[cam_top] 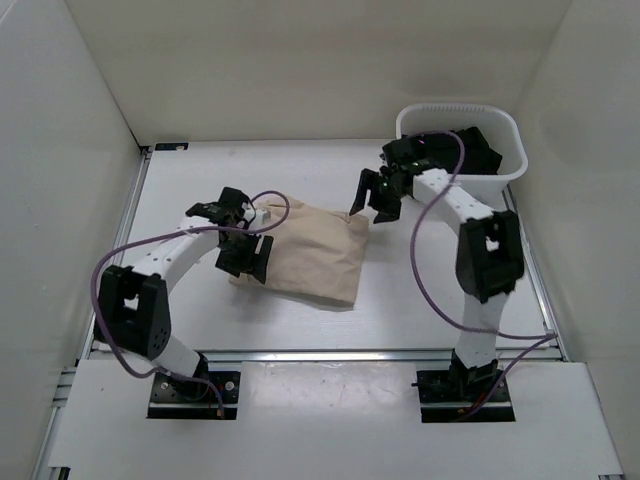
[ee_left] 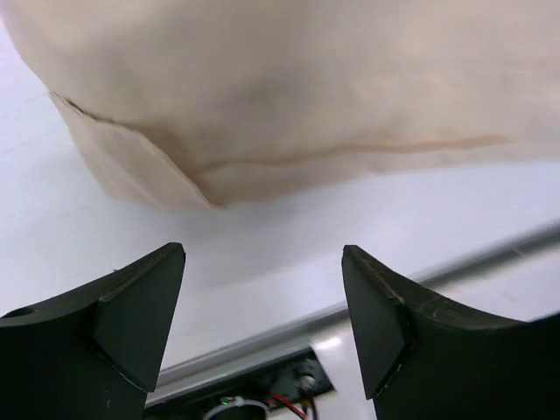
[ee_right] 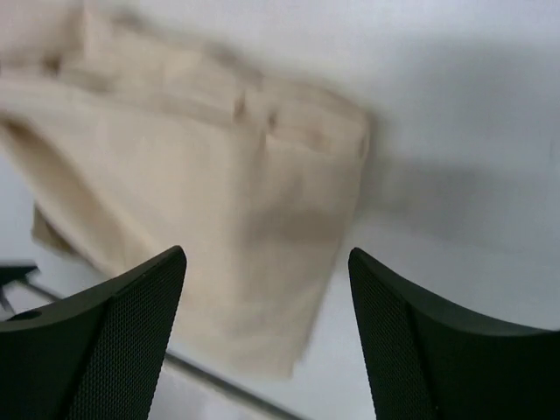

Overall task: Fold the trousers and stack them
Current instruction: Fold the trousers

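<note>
The left claw [ee_left: 262, 254], jaws apart and empty, hangs at the 9 o'clock edge of the folded trousers [cam_top: 318, 255], which lie mid-surface [cam_top: 400, 300], long axis roughly 9 to 3. The right claw [ee_right: 267, 254], also spread and holding nothing, sits just off their 1 o'clock corner. Both look about equally near. There is bare room at 6 o'clock, and a basket [cam_top: 508, 165] stands at 2.

A white plastic basket [cam_top: 508, 132] stands at the far right corner of the white table [cam_top: 250, 322], with a black garment [cam_top: 486, 150] lying inside it. White walls [cam_top: 300, 60] enclose the table on three sides, and a metal rail [cam_top: 330, 353] runs along its near edge.
</note>
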Controlling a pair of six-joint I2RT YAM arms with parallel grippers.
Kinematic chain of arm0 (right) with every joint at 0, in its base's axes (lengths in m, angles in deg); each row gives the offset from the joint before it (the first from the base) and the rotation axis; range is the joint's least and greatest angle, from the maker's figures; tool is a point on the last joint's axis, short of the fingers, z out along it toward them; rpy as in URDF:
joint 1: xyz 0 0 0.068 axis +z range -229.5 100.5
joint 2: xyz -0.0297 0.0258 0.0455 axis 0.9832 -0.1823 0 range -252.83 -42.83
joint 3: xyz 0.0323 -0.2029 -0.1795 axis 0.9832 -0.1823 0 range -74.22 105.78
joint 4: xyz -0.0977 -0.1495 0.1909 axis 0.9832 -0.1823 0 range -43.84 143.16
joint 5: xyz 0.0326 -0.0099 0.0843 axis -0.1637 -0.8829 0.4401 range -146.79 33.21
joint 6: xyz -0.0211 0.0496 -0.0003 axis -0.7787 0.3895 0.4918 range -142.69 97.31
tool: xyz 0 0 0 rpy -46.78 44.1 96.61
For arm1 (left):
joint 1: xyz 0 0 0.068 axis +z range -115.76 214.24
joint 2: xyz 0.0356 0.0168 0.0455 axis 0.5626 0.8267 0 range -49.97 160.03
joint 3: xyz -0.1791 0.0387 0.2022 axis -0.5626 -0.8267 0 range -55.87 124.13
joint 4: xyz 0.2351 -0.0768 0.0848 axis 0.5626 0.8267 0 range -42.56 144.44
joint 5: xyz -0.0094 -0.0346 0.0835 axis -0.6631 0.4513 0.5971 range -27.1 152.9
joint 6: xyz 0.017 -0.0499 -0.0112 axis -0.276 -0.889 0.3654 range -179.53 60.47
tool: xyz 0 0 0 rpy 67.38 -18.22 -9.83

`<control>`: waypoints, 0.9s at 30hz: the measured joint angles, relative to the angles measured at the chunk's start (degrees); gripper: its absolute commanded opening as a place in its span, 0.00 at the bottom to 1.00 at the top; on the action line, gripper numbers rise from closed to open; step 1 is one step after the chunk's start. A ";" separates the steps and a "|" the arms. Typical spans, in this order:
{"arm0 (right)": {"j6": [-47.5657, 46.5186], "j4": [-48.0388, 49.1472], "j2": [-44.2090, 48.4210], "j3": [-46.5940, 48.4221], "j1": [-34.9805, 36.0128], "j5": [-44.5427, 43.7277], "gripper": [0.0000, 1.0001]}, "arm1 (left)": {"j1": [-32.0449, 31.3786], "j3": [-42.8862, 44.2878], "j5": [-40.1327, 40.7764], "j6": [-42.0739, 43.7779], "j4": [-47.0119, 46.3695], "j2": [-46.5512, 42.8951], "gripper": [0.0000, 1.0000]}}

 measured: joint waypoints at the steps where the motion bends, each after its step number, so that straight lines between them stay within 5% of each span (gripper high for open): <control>1: -0.72 0.07 3.85 -3.50 0.13 0.81 0.80 | 0.98 0.37 -2.40 -0.04 0.96 -1.36 0.85; 6: -4.35 1.46 21.49 -24.55 2.27 8.09 0.89 | 9.51 3.93 -7.32 -0.04 1.14 -4.00 0.84; 14: -5.20 7.78 17.68 -40.87 8.39 16.90 0.90 | 24.94 1.38 -10.36 -0.07 -0.24 -1.42 0.85; 17: -3.54 13.49 16.96 -41.29 8.07 19.15 0.68 | 28.52 0.46 -11.21 -0.09 -0.02 -2.27 0.85; 18: -3.06 15.82 16.17 -41.31 8.09 19.47 0.58 | 29.73 0.17 -11.45 -0.09 0.07 -2.99 0.87; 19: -2.47 17.86 15.23 -41.31 8.09 19.93 0.36 | 30.60 -0.31 -11.63 -0.09 -0.15 -3.82 0.87; 22: -1.25 21.66 12.41 -41.57 8.07 21.35 0.06 | 33.09 -2.21 -11.72 -0.07 0.22 -7.26 0.87; 27: -0.42 23.80 11.21 -44.28 4.04 25.07 0.00 | 34.71 -4.13 -11.58 -0.09 1.44 -10.49 0.87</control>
